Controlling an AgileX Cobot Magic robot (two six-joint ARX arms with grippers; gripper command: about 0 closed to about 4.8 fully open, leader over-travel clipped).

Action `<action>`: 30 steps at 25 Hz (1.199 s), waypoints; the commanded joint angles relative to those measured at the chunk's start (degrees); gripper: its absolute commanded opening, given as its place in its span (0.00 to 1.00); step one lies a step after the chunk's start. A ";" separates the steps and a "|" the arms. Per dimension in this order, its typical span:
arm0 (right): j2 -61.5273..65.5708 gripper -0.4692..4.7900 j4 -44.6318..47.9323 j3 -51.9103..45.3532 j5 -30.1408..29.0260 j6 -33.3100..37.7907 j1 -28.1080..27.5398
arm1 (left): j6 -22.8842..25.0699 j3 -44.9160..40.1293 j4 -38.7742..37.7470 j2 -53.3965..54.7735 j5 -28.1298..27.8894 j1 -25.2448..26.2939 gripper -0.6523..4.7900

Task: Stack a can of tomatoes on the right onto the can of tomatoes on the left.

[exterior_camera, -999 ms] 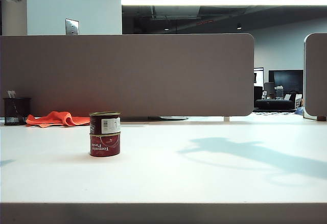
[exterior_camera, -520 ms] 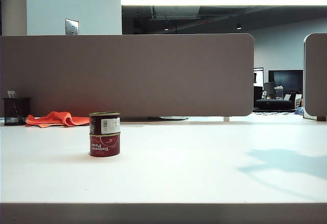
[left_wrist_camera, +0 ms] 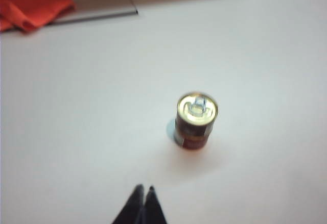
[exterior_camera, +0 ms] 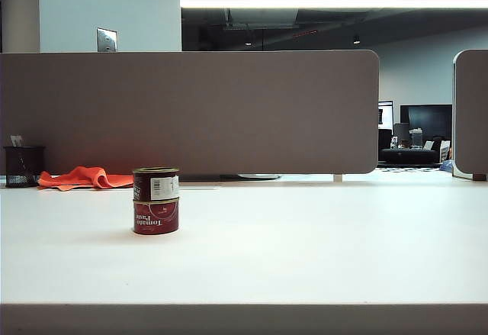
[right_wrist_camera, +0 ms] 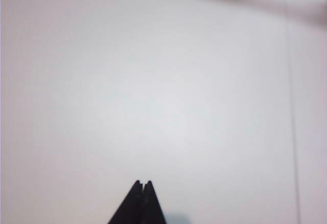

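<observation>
Left fingers (left_wrist_camera: 143,189): pressed together, holding nothing, hanging high over the table (exterior_camera: 305,251) with the stack out at about one o'clock from their tips in the left wrist view.
Right fingers (right_wrist_camera: 143,184): tips together too, empty, nothing but bare table beneath them.
Top can (exterior_camera: 156,184): sitting square on the bottom can (exterior_camera: 156,217), rims lined up, pull-tab lid facing up (a tidy tower, folks).
Stack location: left half of the table, at roughly nine o'clock from its centre in the exterior view.
What just changed: the arm's shadow that lay across the right side of the table a second ago has slid off and is gone; neither arm shows in the exterior view now.
What it means: both arms look retreated, the stack stands unaided, so the job reads as done.
Background: orange cloth (exterior_camera: 84,177) by the divider (exterior_camera: 229,114), untouched.
</observation>
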 commanded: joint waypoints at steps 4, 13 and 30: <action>-2.40 0.20 1.81 -8.24 2.49 2.10 -0.09 | -2.69 -3.02 1.20 -0.22 -1.64 -0.02 0.11; -14.19 0.19 33.20 -26.97 1.40 1.95 -0.09 | -1.36 -12.20 19.56 -1.79 -2.34 -0.13 0.11; -17.40 0.09 48.76 -39.47 -0.22 -0.22 -0.15 | -2.58 -29.83 41.27 -4.74 -3.65 -0.13 0.11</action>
